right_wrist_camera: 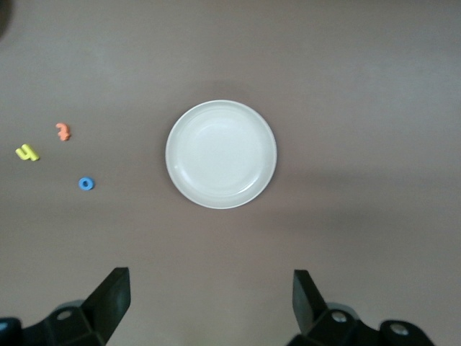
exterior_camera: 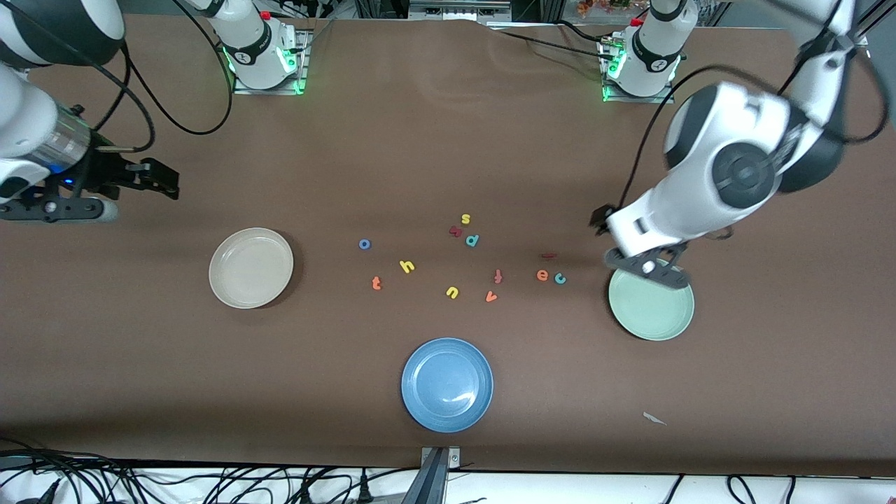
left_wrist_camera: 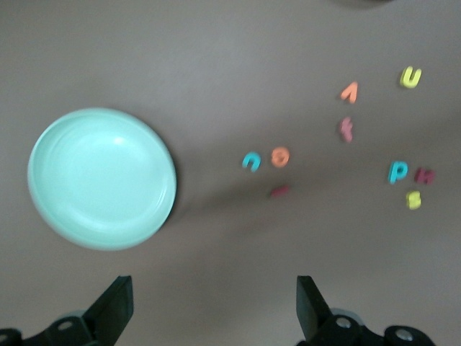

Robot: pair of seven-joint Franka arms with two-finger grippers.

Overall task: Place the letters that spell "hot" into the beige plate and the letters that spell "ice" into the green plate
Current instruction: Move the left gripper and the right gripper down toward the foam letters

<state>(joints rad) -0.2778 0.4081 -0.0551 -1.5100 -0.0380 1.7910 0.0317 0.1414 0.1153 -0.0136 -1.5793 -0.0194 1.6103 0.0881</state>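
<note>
Blue plate (exterior_camera: 447, 384), beige plate (exterior_camera: 250, 267), green plate (exterior_camera: 654, 311) — bare.

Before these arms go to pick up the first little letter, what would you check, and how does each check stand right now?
1. Left pincer open and holding nothing, over the edge of the green plate: ok.
2. Right pincer open and holding nothing, up at the right arm's end of the table: ok.
3. Beige plate holds nothing yet: ok.
4. Yellow h, blue o and orange t lie apart on the table, free to grasp: ok.
5. Orange e and teal c lie almost touching, so grasping one alone looks tight: not ok.
6. Dark red i lies flat and clear of other letters: ok.
</note>
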